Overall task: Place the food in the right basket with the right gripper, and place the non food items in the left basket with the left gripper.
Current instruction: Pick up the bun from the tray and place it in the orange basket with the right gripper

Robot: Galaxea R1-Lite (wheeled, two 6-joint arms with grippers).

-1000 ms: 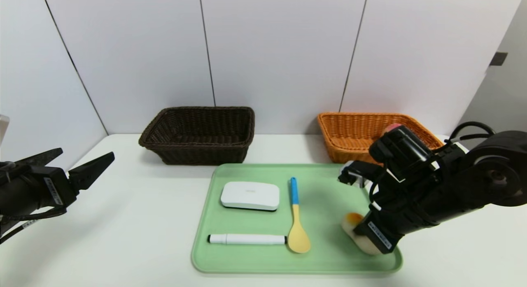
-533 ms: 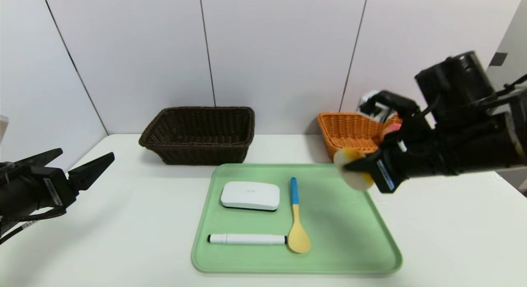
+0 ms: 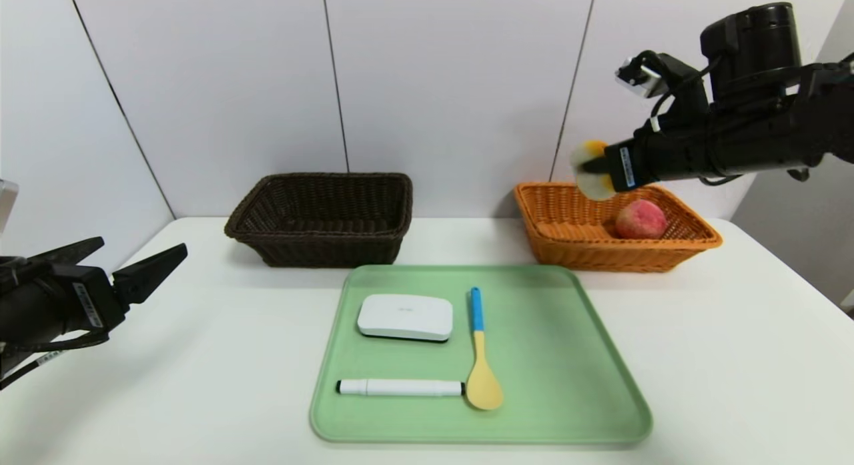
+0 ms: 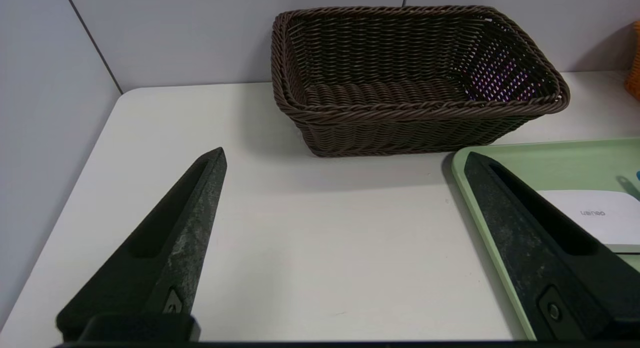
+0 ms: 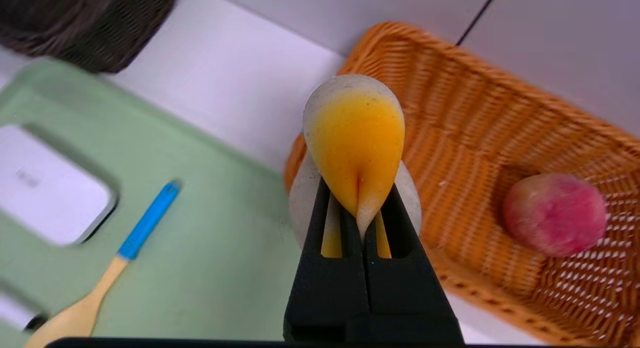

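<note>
Right gripper point(image 3: 600, 166): I have it clamped on the bun point(image 3: 590, 170), jaws squeezed nearly together so the soft body is pinched deep; raised over the near-left corner of the orange basket point(image 3: 574, 245).
Peach point(image 3: 641, 219): already in the orange basket, right half.
Left gripper point(image 3: 133, 268): parked at table's left edge, fingers spread wide, empty.
Box point(image 3: 405, 316), marker point(image 3: 399, 387), spoon point(image 3: 480, 358): on the green tray point(image 3: 600, 385); dark basket point(image 3: 320, 218) holds nothing.
Risk 1: releasing here, I judge the bun may clip the rim and roll onto the table.
Risk 2: squashed bun may stick to a finger on opening.
Risk 3: dropping from height, it may bounce off the peach.
</note>
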